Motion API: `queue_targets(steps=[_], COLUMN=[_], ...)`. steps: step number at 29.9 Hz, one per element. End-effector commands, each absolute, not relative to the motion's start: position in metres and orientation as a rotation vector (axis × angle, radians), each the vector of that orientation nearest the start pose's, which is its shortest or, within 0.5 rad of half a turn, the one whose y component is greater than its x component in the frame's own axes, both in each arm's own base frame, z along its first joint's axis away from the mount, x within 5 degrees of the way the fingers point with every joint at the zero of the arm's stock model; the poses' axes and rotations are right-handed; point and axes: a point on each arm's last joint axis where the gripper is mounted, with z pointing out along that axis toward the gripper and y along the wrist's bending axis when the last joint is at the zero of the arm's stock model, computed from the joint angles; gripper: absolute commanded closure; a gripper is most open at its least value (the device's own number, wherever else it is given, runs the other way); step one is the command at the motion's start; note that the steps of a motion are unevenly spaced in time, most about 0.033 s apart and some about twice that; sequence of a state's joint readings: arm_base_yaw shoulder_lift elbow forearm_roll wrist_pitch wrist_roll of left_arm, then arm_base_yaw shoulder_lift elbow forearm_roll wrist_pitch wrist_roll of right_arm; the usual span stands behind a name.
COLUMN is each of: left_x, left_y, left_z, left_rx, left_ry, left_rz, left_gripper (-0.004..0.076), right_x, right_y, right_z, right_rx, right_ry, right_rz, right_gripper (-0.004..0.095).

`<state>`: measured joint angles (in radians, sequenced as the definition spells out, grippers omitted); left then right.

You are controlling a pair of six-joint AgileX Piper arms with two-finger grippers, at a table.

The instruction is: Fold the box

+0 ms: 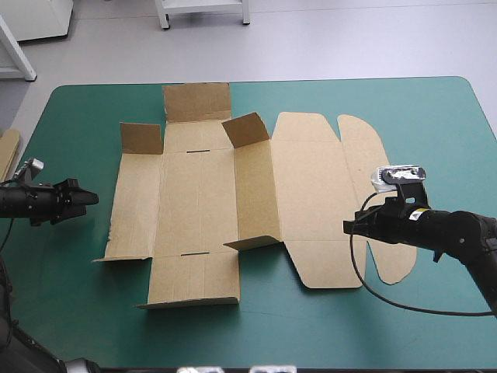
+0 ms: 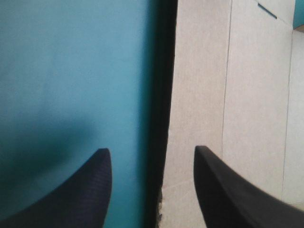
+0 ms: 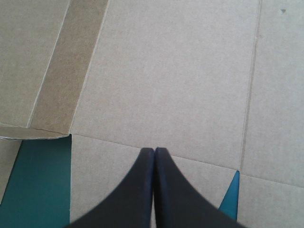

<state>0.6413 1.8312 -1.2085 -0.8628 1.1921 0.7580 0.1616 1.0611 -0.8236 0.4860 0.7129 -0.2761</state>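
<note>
Two grippers flank the box [image 1: 198, 202] | frame left: we see the left gripper [image 1: 92, 199] spread open, the box's left edge just ahead between its fingers [image 2: 90, 190] | mid-frame: box mostly flat, long axis left-right, few flaps raised, holding nothing | lower right: right gripper [image 1: 351, 227] pinched together over the lid panel [image 1: 311, 202]

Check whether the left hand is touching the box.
Apart. The high view shows a strip of teal-green cover between the left hand and the left edge of the box.
</note>
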Motion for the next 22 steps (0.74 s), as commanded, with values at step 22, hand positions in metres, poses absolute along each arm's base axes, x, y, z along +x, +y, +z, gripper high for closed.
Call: queue_targets(steps=[22], left_x=[0.329], left_y=[0.084], left_z=[0.212], left_rx=[-0.079], left_ry=[2.714], left_rz=[-1.107], left_gripper=[0.0332], right_x=[0.204], right_y=[0.061], right_z=[0.327], right_rx=[-0.193], right_ry=[2.276], right_rz=[0.504], right_gripper=[0.0921])
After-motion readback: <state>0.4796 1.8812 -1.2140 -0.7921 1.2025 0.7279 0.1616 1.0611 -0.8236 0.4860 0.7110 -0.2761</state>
